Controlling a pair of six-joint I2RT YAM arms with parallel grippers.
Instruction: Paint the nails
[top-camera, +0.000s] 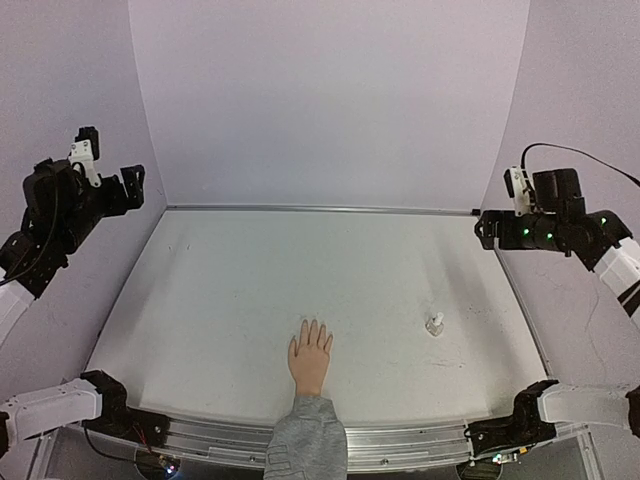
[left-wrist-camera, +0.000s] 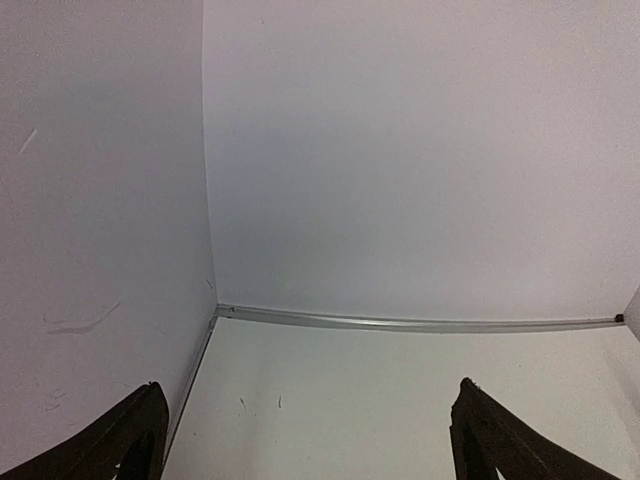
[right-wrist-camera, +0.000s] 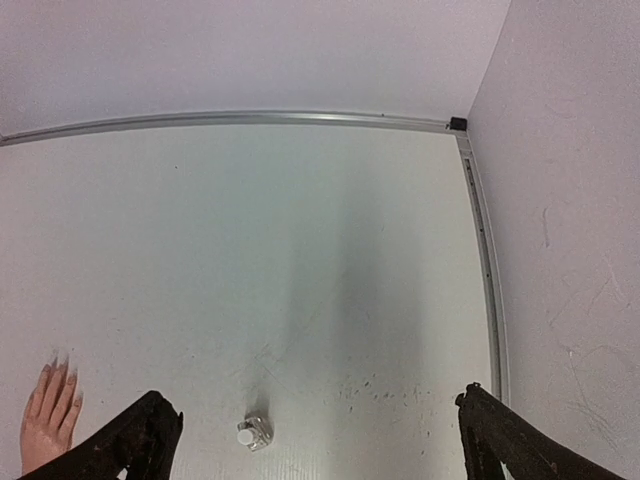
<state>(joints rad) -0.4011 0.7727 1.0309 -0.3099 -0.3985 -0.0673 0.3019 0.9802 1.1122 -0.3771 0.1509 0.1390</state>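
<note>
1 hand (top-camera: 310, 358), 1 bottle (top-camera: 435, 324)

You can't resolve the nails (top-camera: 313, 326) from above: too small. Right wrist view crops the hand (right-wrist-camera: 48, 418) at the lower edge.

The top camera looked down from above and behind over the whole worktop (top-camera: 220, 300). The left wrist camera, held high, faced the far left corner (left-wrist-camera: 214, 310) past the left hand (left-wrist-camera: 307, 384). The right wrist camera tilted down past the right hand (right-wrist-camera: 312, 392), sharing the bottle (right-wrist-camera: 254, 432) and far rail (right-wrist-camera: 230, 118) with the top view.
</note>
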